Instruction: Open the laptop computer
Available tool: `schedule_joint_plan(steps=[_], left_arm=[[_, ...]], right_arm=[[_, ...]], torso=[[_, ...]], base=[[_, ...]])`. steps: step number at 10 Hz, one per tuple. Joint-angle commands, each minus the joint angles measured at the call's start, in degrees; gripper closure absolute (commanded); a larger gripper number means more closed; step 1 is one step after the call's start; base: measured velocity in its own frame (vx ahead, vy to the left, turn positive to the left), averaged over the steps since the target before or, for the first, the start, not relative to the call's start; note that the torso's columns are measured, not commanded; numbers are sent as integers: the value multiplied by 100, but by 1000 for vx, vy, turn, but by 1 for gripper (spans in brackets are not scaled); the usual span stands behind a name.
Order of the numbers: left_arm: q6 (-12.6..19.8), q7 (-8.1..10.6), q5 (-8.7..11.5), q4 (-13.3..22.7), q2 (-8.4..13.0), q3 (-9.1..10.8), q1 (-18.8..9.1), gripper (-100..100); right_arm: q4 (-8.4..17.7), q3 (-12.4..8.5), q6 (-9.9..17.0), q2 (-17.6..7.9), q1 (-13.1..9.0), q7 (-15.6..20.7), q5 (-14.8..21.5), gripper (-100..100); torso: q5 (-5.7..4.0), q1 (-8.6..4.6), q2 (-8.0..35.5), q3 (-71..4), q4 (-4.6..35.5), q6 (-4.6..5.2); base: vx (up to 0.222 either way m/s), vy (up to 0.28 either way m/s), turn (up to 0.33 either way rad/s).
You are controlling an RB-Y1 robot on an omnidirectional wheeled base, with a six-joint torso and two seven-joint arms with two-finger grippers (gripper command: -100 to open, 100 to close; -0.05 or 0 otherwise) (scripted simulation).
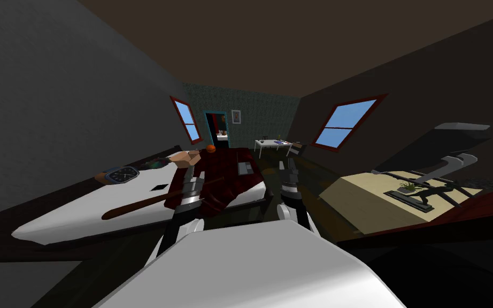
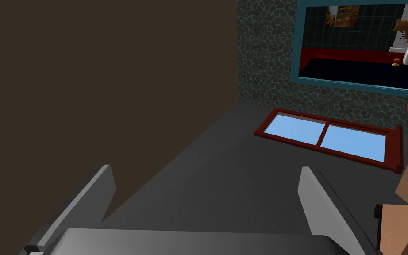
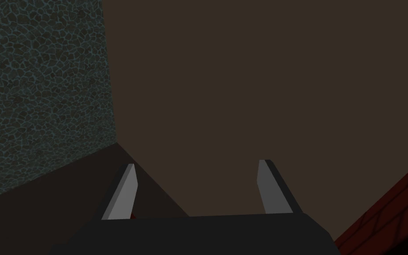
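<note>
Both grippers empty; laptop lying on the bed.
The grey laptop [image 1: 245, 167] rests flat on the dark red blanket [image 1: 228, 187] of the bed [image 1: 79, 214], beyond and between the two arms (lid appears raised). Left gripper [image 2: 205, 177] and right gripper [image 3: 197, 164] both have fingers spread apart, gripping nothing.

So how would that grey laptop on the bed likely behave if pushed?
The laptop's base looks a flat, rigid slab, so it probably won't roll or tip. It lies on the red blanket, which looks soft, so a push may sink it or drag the cloth along.
</note>
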Motion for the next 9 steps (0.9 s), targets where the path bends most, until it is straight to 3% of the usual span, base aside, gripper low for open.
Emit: schedule_joint_plan(steps=[1,9], left_arm=[[0,0,0,0,0,0,0,0],[-1,0,0,-2,0,0,0,0]], right_arm=[[0,0,0,0,0,0,0,0],[-2,0,-1,0,0,0,0,0]], torso=[[0,0,232,-467,235,0],[0,0,3539,-7073,3537,0]], base=[[0,0,0],[0,0,0]])
